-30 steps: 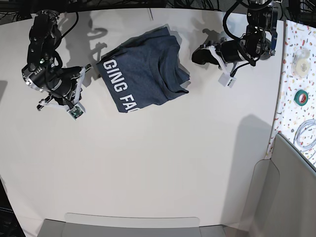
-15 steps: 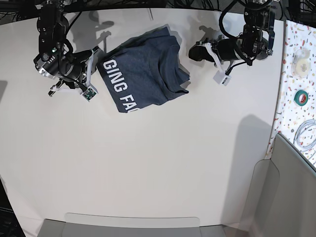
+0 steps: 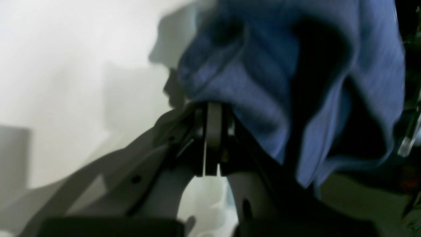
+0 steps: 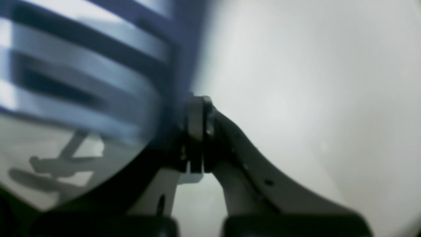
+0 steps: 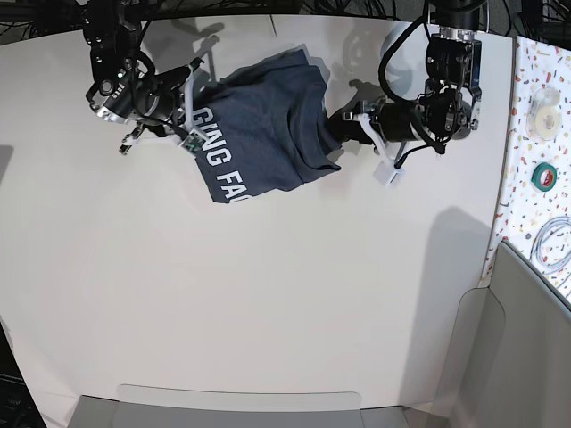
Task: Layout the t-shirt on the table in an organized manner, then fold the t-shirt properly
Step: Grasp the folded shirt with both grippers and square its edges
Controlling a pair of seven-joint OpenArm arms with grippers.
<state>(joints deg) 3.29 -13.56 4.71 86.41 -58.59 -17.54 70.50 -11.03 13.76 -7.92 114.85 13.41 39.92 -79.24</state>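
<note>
The t-shirt sits bunched up near the far edge of the table, roughly in the middle between the 2 arms. It's not laid flat at all: the fabric is doubled over itself with a deep fold on the side facing the left arm, and only part of the white lettering shows on the side facing the right arm.

The left gripper is right up against the crumpled edge of the shirt. In the left wrist view its jaws are pressed together, and blue fabric drapes right over the tips, but it's too blurry to say for sure whether any cloth is actually pinched between them.

The right gripper is at the opposite edge, by the start of the lettering. The right wrist view shows its jaws closed flat against each other too, with the printed part of the shirt touching or just beside the tips; same deal, can't tell if it's got cloth.

Off on the speckled side surface there's a green tape roll.
</note>
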